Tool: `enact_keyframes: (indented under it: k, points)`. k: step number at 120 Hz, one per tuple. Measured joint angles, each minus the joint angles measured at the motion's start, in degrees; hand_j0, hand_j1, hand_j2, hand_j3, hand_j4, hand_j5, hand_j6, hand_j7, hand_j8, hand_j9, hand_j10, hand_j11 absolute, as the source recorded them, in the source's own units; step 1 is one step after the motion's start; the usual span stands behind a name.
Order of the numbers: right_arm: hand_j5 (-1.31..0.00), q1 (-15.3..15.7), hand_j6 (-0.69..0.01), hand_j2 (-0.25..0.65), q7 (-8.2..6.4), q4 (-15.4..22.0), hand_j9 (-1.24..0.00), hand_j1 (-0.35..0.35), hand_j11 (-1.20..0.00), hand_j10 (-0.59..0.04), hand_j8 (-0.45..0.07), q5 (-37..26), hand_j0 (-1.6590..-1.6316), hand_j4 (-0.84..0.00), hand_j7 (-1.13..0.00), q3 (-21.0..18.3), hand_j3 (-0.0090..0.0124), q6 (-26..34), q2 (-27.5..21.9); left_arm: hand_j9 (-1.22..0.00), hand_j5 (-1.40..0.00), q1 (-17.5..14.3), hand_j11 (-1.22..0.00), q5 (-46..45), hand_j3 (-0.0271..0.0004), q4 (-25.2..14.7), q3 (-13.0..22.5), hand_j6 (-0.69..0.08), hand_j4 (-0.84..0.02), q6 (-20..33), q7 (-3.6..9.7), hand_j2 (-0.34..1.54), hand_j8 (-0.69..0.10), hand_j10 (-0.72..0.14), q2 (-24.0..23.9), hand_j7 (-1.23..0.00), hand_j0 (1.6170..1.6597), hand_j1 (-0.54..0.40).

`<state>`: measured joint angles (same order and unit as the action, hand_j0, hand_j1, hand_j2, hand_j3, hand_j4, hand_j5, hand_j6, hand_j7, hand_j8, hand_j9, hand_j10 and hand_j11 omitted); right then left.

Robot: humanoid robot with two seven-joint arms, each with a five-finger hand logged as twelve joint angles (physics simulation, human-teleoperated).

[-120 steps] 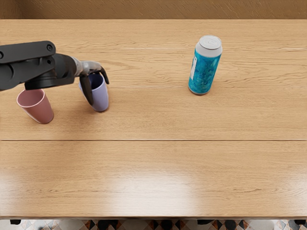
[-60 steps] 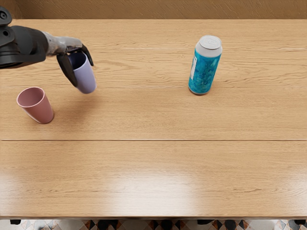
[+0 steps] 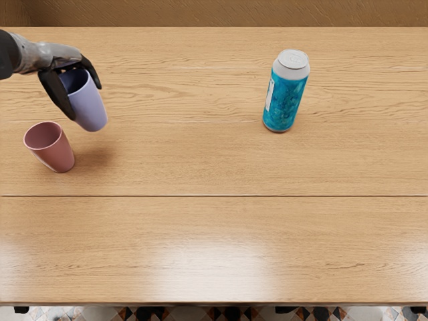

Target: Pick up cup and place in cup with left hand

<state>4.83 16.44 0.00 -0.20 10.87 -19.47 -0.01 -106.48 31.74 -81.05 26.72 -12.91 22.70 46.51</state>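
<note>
My left hand (image 3: 69,85) comes in at the upper left, its dark fingers closed around the upper part of the purple cup (image 3: 91,107). The purple cup hangs above the table, with its mouth up and a slight tilt; a faint shadow lies on the wood below it. The pink cup (image 3: 56,152) stands upright on the table at the left, its open mouth showing, just below and left of the held cup in the picture. The two cups appear apart.
A blue can (image 3: 285,97) with a silver top stands on the wooden table (image 3: 221,160), right of centre toward the back. The table's near edge (image 3: 221,304) runs along the bottom of the picture.
The left hand has lifted the purple cup off the table and carried it leftward, nearer to the pink cup. The pink cup and the can have stayed where they were.
</note>
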Motion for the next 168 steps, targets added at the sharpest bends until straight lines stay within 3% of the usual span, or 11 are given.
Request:
enact_keyframes:
  k: [35, 86, 126, 168]
  points:
    - [0.00, 0.00, 0.007, -0.001, 0.00, 0.00, 0.00, -0.348, 0.00, 0.004, 0.005, 0.00, -1.6580, 0.000, 0.00, 0.00, 0.0000, 0.02, 0.00, -0.67, -0.69, -4.54, -0.68, 0.00, 0.0000, -2.00, 3.03, -0.274, -0.441, -3.62, 0.20, 0.04, -0.251, -0.410, 3.89, -0.66, 1.6527, -0.096]
    - [0.00, 0.00, 0.007, -0.001, 0.00, 0.00, 0.00, -0.348, 0.00, 0.004, 0.005, 0.00, -1.6580, 0.000, 0.00, 0.00, 0.0000, -0.01, 0.00, -0.66, -0.69, -6.99, -0.67, 0.44, 0.0000, -1.82, 6.44, -0.276, -0.451, -5.98, 0.41, 0.05, -0.254, -0.408, 6.23, -0.66, 1.6528, -0.106]
    - [0.00, 0.00, 0.007, -0.001, 0.00, 0.00, 0.00, -0.348, 0.00, 0.004, 0.005, 0.00, -1.6580, 0.000, 0.00, 0.00, 0.0000, -0.01, 0.00, -0.67, -0.69, -7.24, -0.69, 1.15, 0.0000, -0.35, 8.90, -0.260, -0.435, -5.94, 0.42, 0.11, -0.239, -0.394, 6.23, -0.67, 1.6507, -0.134]
    - [0.00, 0.00, 0.007, -0.001, 0.00, 0.00, 0.00, -0.348, 0.00, 0.004, 0.005, 0.00, -1.6580, 0.000, 0.00, 0.00, 0.0000, 0.00, 0.00, -0.65, -0.67, -6.41, -0.66, 1.53, 0.0000, 1.83, 11.16, -0.298, -0.471, -5.47, 0.23, 0.04, -0.279, -0.432, 5.01, -0.65, 1.6534, -0.084]
